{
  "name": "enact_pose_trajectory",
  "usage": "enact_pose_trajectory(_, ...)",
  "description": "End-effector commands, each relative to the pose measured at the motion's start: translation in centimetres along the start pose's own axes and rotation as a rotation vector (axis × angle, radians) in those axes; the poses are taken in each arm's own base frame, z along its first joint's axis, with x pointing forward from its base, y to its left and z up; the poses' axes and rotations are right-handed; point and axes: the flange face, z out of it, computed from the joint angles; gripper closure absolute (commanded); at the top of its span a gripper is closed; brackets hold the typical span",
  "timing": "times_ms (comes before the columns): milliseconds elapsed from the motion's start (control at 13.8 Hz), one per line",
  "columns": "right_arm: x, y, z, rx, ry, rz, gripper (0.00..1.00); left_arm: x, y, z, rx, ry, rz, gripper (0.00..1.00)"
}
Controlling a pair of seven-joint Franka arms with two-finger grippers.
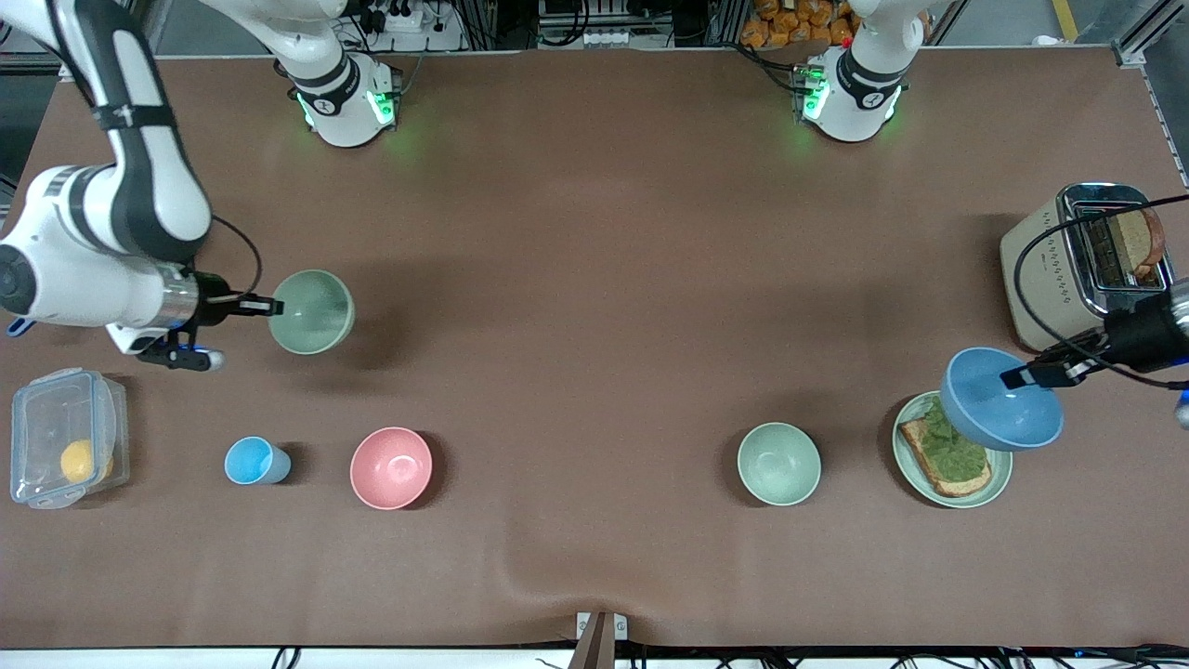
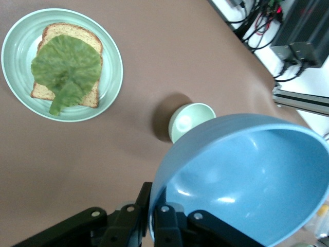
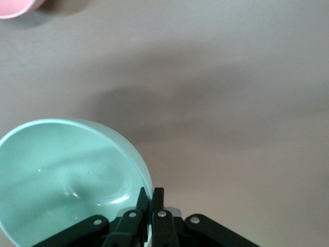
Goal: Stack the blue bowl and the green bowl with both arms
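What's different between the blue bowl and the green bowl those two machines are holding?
Colour: the blue bowl is mid-blue, the green bowl pale sage.
Holder: the left gripper pinches the blue bowl's rim; the right gripper pinches the green bowl's rim.
Place: the blue bowl hangs over the toast plate, the green bowl over bare table near the right arm's end.
Both are plain, round, similar-sized and lifted.

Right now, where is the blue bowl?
The blue bowl is up in the air, tilted, pinched by its rim in the left pincer, over the edge of the green plate with toast, toward the left arm's end.
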Motion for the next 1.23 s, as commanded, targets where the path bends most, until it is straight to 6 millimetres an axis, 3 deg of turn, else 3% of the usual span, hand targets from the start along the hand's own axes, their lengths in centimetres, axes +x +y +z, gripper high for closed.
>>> enact_pose_trajectory(0,-2.7,-4.8,0.3,-0.021,-0.001,0.082,1.0,-1.7,0.5,-1.6,-0.029,-0.027,-0.019,1.0)
enact_pose_trajectory(145,-4.6,-9.5,0.9,-0.047,0.009,0.15,1.0,-2.0,0.8,-2.0,-0.07,-0.042,-0.028,1.0)
enact_pose_trajectory(290,-6.6,-14.3,2.2,-0.065,0.032,0.185,1.0,-1.9,0.2,-3.7,-0.126,-0.031,-0.055,1.0)
enact_pose_trajectory(580,-9.7,-19.5,5.9,-0.067,0.088,0.27,1.0,-2.0,0.3,-3.8,-0.146,-0.046,-0.058,1.0)
enact_pose_trajectory(725,-12.8,-23.7,8.2,-0.051,0.136,0.33,1.0,-2.0,0.2,-4.0,-0.149,-0.045,-0.062,1.0)
enact_pose_trajectory(1015,-15.8,-27.1,11.7,-0.016,0.186,0.355,1.0,-1.9,0.0,-3.9,-0.158,-0.047,-0.065,1.0)
enact_pose_trajectory(1160,-17.7,-29.3,14.5,0.012,0.214,0.396,1.0,-2.0,0.1,-3.7,-0.157,-0.051,-0.059,1.0)
